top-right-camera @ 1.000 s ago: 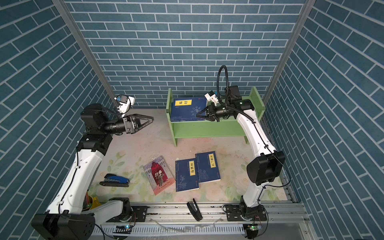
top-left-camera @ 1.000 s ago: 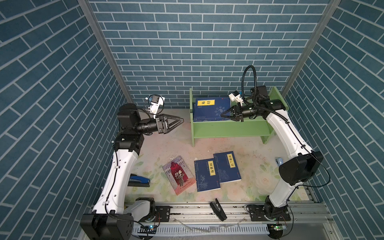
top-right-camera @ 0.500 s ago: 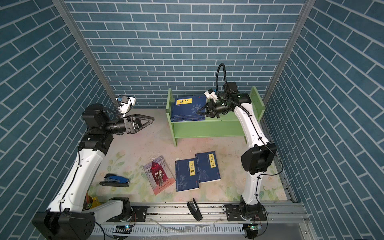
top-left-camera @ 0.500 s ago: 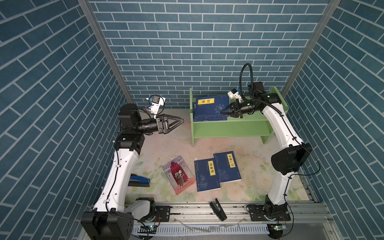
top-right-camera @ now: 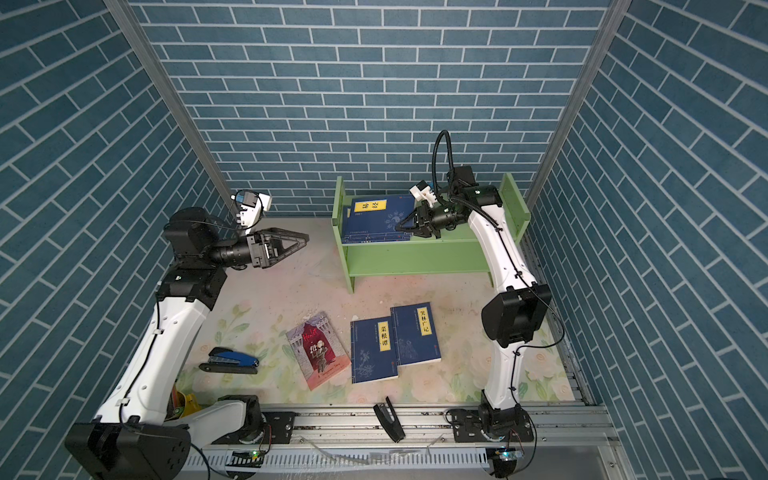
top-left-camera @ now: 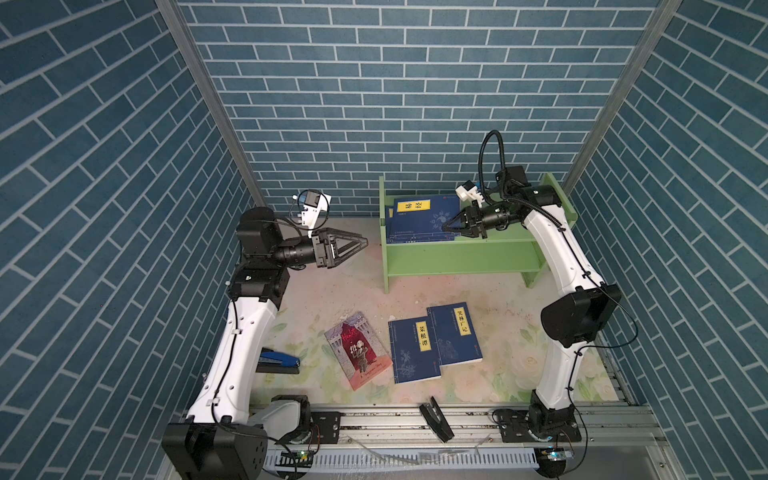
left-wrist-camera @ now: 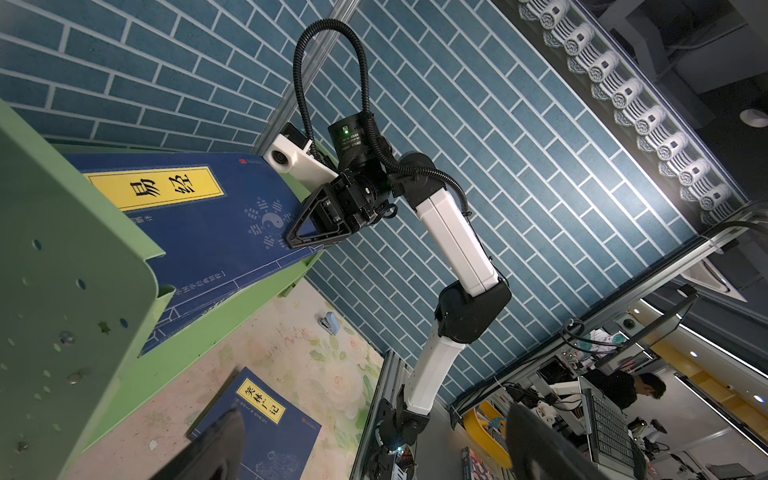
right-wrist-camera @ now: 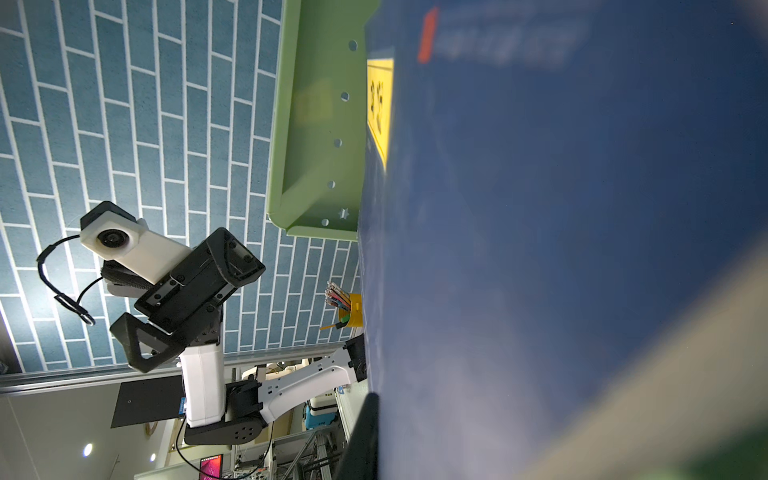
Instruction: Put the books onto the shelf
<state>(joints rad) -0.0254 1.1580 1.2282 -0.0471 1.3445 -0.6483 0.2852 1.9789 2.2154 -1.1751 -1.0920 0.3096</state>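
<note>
Already at the green shelf [top-left-camera: 478, 253], the right hand [top-left-camera: 445, 227] has its jaws drawn almost together on the near edge of a dark blue book [top-left-camera: 419, 220], which stretches away from the fingertips over the upper tier toward the drilled end panel [left-wrist-camera: 62, 311]. The book lies cover-up at a slant rather than upright. Whether it is fully settled on the board cannot be told. The likely trouble is in the letting go. A thin, floppy paperback propped this way may slump or slide toward the front lip once the pinch loosens, and fingers pulled back along the cover could drag it out with them. The wrist also sits close above the board, so a low retreat risks nudging the light rack. Well below and behind this hand, toward its arm's base, the red-and-grey book [top-left-camera: 359, 349] and two blue books [top-left-camera: 415, 351] [top-left-camera: 455, 334] wait flat on the bench [top-left-camera: 519, 374]. The left hand [top-left-camera: 363, 243], spread wide and empty, hangs in the air just short of the drilled panel's outer face.
</note>
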